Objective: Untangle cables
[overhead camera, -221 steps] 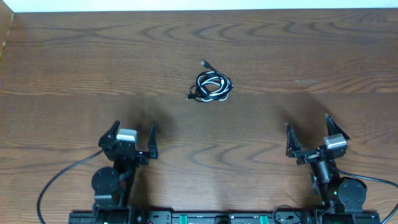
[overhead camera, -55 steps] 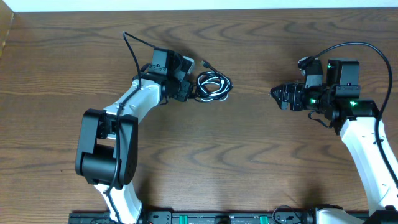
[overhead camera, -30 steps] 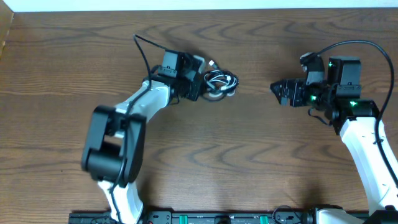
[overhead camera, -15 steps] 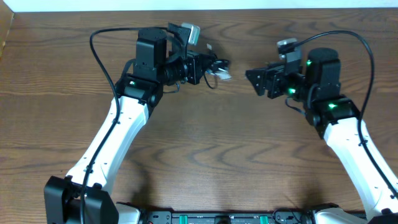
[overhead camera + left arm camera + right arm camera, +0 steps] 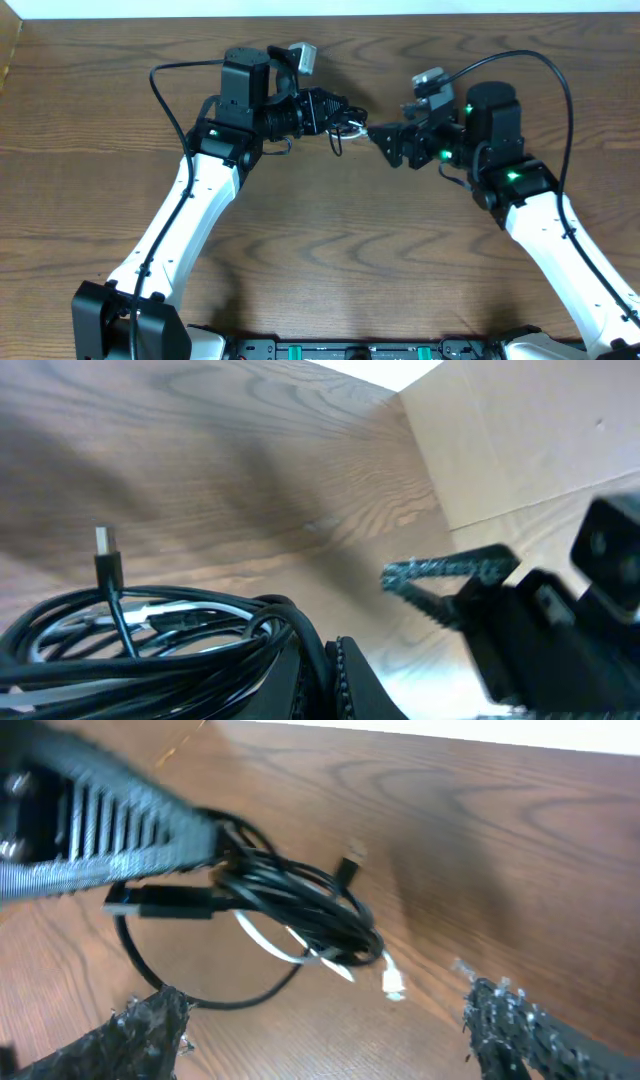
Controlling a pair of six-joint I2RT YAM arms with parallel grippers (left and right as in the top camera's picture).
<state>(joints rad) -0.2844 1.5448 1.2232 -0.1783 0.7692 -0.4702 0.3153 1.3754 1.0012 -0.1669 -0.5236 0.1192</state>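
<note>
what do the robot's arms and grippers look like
The left arm and right arm have white links and bulky black joints with small green lights. A thick black cord loops off each wrist, beside a small grey camera block. The left gripper and right gripper are black, with ribbed or rough-textured fingers.

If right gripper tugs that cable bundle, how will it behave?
Probably floppy: the cable bundle hangs in loose loops from the left gripper. Likely light: one pinch carries it. The white cable, its end free, may slip out.
</note>
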